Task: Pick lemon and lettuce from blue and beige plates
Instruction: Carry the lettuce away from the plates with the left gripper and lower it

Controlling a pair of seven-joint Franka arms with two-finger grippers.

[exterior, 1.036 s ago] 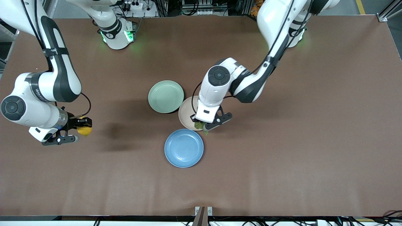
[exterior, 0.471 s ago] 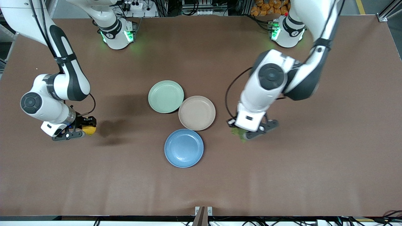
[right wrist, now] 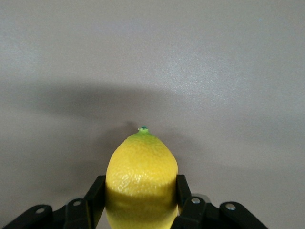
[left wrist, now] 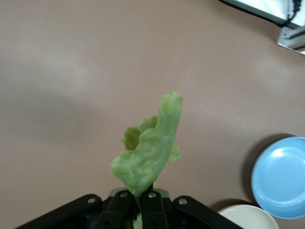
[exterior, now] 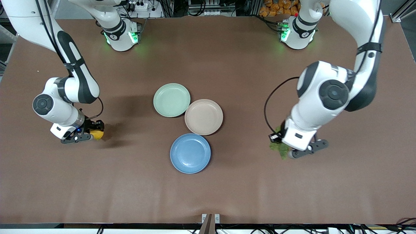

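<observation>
The lemon (right wrist: 142, 183) points its small green tip straight out from the right gripper (exterior: 85, 135), long axis in line with the fingers, which clamp its sides over bare table at the right arm's end. Its rear end is cut off in the right wrist view.

The lettuce (left wrist: 148, 149) stands out lengthwise from the left gripper (exterior: 289, 151), pinched at its base, over bare table toward the left arm's end. The arm hides most of it from the front.

The blue plate (exterior: 190, 153) and beige plate (exterior: 203, 117) lie bare mid-table.
</observation>
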